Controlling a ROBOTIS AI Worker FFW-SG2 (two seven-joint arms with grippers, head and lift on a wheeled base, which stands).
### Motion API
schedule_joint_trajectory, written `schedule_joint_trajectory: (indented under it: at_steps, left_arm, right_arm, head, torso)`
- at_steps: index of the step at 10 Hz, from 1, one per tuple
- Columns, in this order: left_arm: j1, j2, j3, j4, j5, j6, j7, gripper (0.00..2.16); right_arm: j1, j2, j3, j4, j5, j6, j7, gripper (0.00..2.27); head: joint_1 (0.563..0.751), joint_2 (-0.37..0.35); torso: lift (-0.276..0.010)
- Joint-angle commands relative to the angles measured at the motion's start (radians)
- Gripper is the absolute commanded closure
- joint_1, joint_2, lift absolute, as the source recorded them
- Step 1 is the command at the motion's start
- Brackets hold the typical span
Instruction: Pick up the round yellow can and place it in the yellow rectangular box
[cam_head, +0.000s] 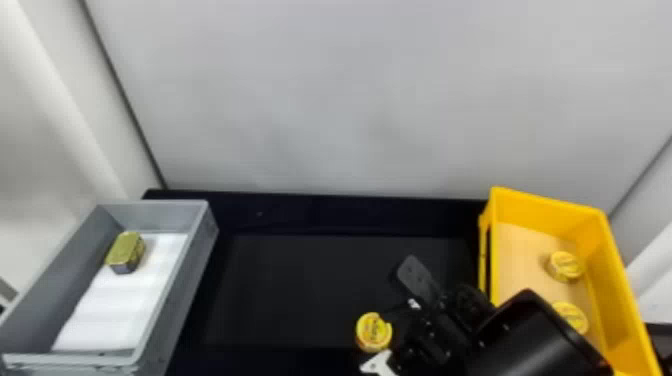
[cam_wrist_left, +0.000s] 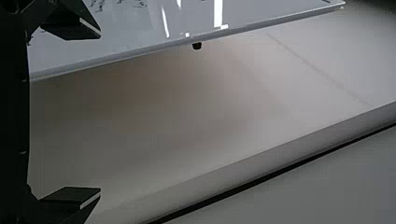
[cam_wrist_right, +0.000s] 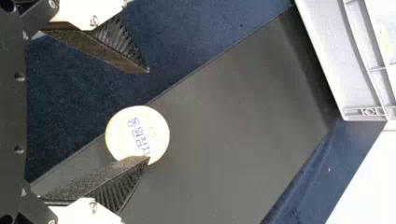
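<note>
Blk table (cam_head: 325, 214): grey box (cam_head: 199, 255) L, yellow rect. box (cam_head: 540, 215) R, dk mat (cam_head: 320, 285) btwn, 1 round yellow can (cam_head: 374, 332) on mat edge.

We count three round yellow cans (cam_head: 374, 331): one toward six o'clock and two inside the one yellow rectangular plastic box (cam_head: 540, 210) at four o'clock. At eight o'clock we have one grey rectangular plastic box (cam_head: 192, 270), holding one greenish-gold, round-cornered tin (cam_head: 125, 247).

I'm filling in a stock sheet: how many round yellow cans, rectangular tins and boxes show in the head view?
Round yellow cans: 3
Rectangular tin: 1
Boxes, gray and yellow: 2
Total in sight: 6
</note>
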Motion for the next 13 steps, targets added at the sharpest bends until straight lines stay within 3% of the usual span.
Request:
schedule_joint_trajectory:
  at_steps: [1,6,13]
  left_arm:
    - [0.0,-0.003,-0.001,0.0,0.0,0.0,0.0,0.1]
    - [0.002,-0.003,0.004,0.0,0.0,-0.006,0.0,0.1]
    - [0.0,-0.003,0.001,-0.003,0.0,-0.011,-0.001,0.1]
  right_arm:
    - [-0.008,0.0,-0.003,-0.019,0.029,0.0,0.012,0.13]
    - [0.006,-0.012,-0.031,0.018,0.055,-0.015,0.038,0.13]
    - [-0.015,0.009,-0.051,0.119,0.043,-0.084,0.047,0.13]
  head:
    - [0.694,0.014]
    - [0.694,0.014]
    - [0.694,0.014]
  torso:
    - [-0.06]
    - [-0.06]
    - [-0.06]
